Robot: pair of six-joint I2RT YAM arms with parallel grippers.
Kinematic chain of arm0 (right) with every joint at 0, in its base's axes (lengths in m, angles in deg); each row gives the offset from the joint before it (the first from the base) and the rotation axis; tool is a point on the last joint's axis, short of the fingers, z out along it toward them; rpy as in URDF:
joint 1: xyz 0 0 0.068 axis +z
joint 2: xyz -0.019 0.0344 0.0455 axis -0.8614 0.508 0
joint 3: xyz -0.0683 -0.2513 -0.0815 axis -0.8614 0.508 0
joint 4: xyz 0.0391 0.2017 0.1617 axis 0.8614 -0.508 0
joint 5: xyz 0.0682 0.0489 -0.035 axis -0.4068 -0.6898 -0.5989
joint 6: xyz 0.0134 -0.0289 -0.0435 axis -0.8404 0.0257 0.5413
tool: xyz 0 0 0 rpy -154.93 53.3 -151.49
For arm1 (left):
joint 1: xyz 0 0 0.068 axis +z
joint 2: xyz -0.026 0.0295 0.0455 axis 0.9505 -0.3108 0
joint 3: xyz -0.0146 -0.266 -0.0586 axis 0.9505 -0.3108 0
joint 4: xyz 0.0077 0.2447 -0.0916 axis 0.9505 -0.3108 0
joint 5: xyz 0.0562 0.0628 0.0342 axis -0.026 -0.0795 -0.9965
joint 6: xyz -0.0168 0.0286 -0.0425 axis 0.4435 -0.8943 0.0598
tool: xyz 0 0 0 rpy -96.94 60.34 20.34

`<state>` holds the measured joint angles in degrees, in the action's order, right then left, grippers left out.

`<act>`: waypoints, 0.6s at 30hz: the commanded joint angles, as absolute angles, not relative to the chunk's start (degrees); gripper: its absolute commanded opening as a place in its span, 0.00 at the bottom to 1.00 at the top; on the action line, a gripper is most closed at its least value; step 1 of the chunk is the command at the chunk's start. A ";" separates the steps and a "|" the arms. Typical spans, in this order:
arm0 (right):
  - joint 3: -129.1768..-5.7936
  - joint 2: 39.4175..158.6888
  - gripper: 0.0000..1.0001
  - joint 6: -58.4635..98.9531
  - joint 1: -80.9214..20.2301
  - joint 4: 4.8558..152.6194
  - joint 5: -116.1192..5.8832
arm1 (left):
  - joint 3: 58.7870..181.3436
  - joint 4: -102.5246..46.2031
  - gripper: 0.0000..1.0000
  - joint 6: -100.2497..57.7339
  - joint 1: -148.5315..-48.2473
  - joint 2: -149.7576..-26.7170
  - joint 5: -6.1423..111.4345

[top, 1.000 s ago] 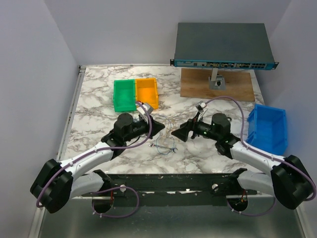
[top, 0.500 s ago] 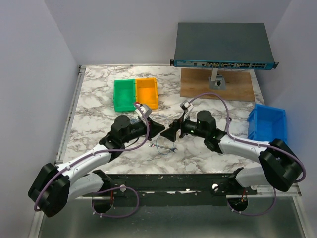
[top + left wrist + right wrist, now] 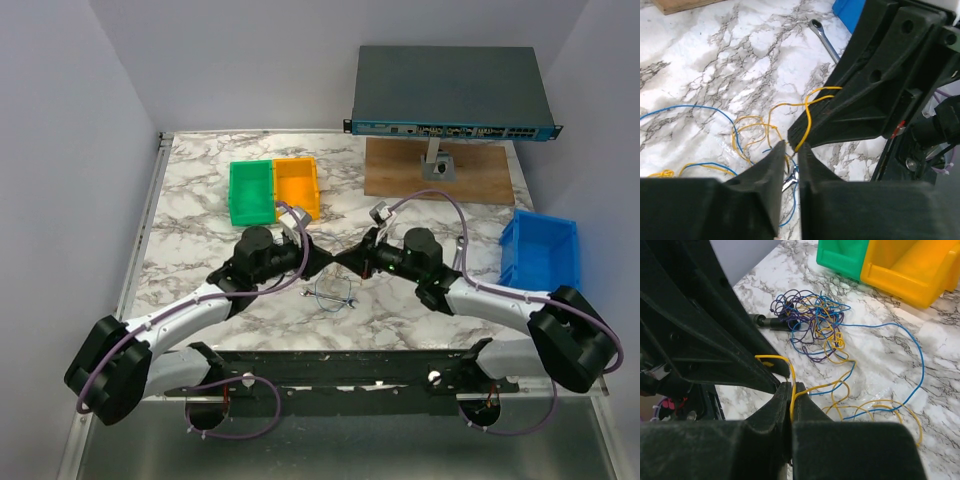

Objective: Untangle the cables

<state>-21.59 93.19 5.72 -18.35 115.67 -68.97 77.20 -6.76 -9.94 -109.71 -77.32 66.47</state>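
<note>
Nearest the arm bases, the cables (image 3: 331, 292) lie on the marble table (image 3: 190, 210), on the near side of the orange bin (image 3: 297, 186) and a little to its right. From above they are only a small faint snarl. The right wrist view shows more: purple, blue and yellow loops knotted together below the green bin, with long blue and yellow strands trailing out of the knot.

Just beyond the snarl, the left gripper (image 3: 792, 150) and the right gripper (image 3: 791, 390) meet tip to tip, between it and the orange bin. The right wrist view shows the right jaws pressed together on a yellow strand that arcs across to the left fingertip. In the left wrist view the left jaws stand a narrow slit apart with that strand running into the slit — whether it is pinched I cannot tell.

The left wrist view shows a wrench (image 3: 822, 37) beyond the right gripper.

The green bin (image 3: 250, 192) touches the orange bin's left side. A blue bin (image 3: 540, 258) sits well to its right — farther back stand a wooden board (image 3: 440, 172) and a network switch (image 3: 450, 90).
</note>
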 commanded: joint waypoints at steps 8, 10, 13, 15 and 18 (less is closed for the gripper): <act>-19.70 86.47 0.01 5.14 -18.01 112.98 -65.10 | 77.97 -7.82 0.46 -5.01 -104.81 -78.48 68.25; -20.47 85.65 0.01 4.75 -17.99 110.94 -63.91 | 77.69 -7.48 0.48 -4.80 -104.44 -78.31 68.52; -22.22 85.24 0.01 3.24 -18.03 107.62 -62.43 | 77.54 -7.50 0.48 -4.93 -104.25 -78.30 68.88; -23.45 85.70 0.01 2.43 -17.99 105.71 -62.43 | 77.72 -7.80 0.49 -5.45 -104.23 -78.56 69.35; -24.27 86.15 0.01 0.61 -17.99 104.96 -62.42 | 77.97 -8.00 0.59 -6.39 -104.23 -79.07 70.44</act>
<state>-21.76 85.91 3.16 -18.28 108.48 -64.41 77.50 -7.68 -5.46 -104.51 -78.22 67.50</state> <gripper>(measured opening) 0.033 0.518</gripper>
